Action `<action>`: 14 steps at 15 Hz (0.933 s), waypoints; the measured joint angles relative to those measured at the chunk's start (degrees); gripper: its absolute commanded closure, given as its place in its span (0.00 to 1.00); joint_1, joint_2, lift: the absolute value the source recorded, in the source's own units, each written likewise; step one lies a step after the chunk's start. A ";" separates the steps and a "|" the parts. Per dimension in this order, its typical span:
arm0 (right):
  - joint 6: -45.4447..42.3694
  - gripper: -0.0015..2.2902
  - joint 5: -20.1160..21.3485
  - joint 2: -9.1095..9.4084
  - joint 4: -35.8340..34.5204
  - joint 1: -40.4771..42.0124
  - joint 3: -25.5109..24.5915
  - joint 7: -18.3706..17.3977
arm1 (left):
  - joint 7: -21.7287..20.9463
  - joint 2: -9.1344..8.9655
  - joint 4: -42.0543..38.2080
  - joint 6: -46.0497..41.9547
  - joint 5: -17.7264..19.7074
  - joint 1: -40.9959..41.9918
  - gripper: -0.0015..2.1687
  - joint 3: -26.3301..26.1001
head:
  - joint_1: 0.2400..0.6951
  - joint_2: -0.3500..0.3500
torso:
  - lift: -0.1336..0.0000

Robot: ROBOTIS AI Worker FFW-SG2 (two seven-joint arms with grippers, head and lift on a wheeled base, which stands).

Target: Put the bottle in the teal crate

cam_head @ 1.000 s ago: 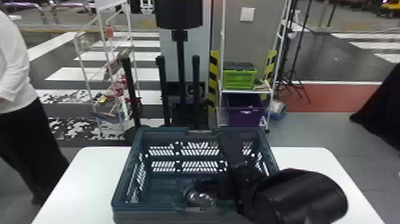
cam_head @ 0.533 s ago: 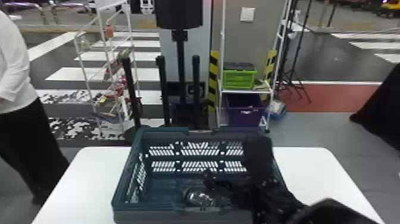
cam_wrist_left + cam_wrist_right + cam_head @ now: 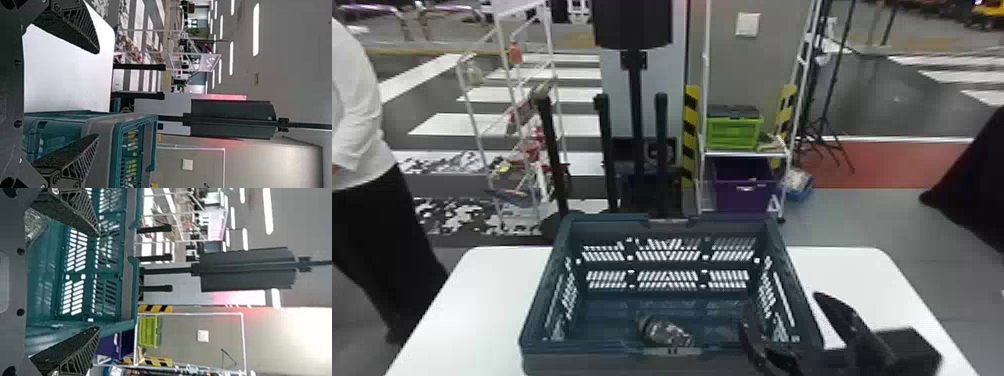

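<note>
OK so, the right gripper (image 3: 782, 308) is wide open and empty, its two flat black fingers spread well apart. In the head view we've got it down at the right side of the teal plastic crate (image 3: 612, 219) with the latticed walls, one finger over the inside and the other out past the right wall. Can't tell if either one actually touches the plastic. The left gripper (image 3: 98, 94) is wide open too, nothing between its tips, and sits by the crate's left side over the white table (image 3: 482, 280). One of its fingers overlaps the crate in that view, but we can't tell if they're touching.

View by view: the head cam gives us the whole crate on the table, the left wrist cam gets the outside of its grey-edged side plus long white ceiling lights (image 3: 256, 29), and the right wrist cam looks down inside, with part of the bottle showing close to a finger. Head and right wrist both catch a lime-green plastic box (image 3: 734, 134) on a white shelf behind.

As for the clear plastic bottle (image 3: 667, 334), it's in the crate, lying on its side on the bottom near the front wall, around the middle. That puts it left of the right gripper, apart from the inner finger, not between the two.
</note>
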 measured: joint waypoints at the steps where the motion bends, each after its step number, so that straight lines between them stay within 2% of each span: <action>1: -3.89 0.03 0.02 0.05 0.03 2.37 -0.42 -0.89 | 0.00 0.01 0.00 0.11 0.00 -0.07 0.06 -0.08 | 0.57 0.50 | 1.00; 5: -18.17 0.04 0.00 0.03 1.44 11.35 -1.70 -1.94 | 0.00 0.02 -0.18 0.20 0.00 -0.25 0.06 -0.40 | 0.57 0.50 | 1.00; 11: -21.23 0.04 0.33 0.14 2.46 19.44 -2.59 -2.18 | 0.09 0.08 -0.51 0.55 -0.01 -0.49 0.06 -0.52 | 0.57 0.50 | 1.00; 14: -29.19 0.04 0.03 0.14 4.99 21.58 -3.73 -2.09 | 0.09 0.08 -0.75 0.54 0.00 -0.30 0.06 -0.52 | 0.57 0.50 | 1.00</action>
